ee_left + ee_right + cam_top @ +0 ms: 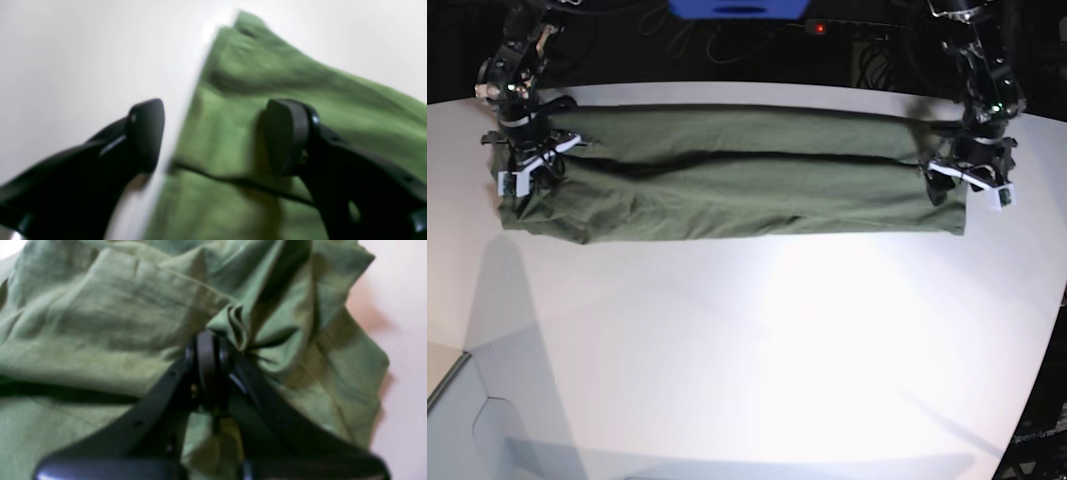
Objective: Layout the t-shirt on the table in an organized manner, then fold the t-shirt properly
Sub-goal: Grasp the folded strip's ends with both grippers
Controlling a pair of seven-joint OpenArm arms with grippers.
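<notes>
a: where's the t-shirt (pixel 727 190)?
b: stretched into a long folded band across the far half of the white table (pixel 757 340).
a: and the right gripper (pixel 208 350)?
b: clenched on a bunched corner of the cloth at one end.
a: the left gripper (pixel 213 133)?
b: jaws spread wide, straddling the other end's edge, nothing between them.

Dark backdrop (pixel 727 60); blue object (pixel 737 8), red light (pixel 820 28).

Left wrist view fuzzy. Right end effector (pixel 208 350) tips buried in t-shirt (pixel 110 323) folds. Bench (pixel 757 360) cut off at base view edges. Shirt label not seen.
</notes>
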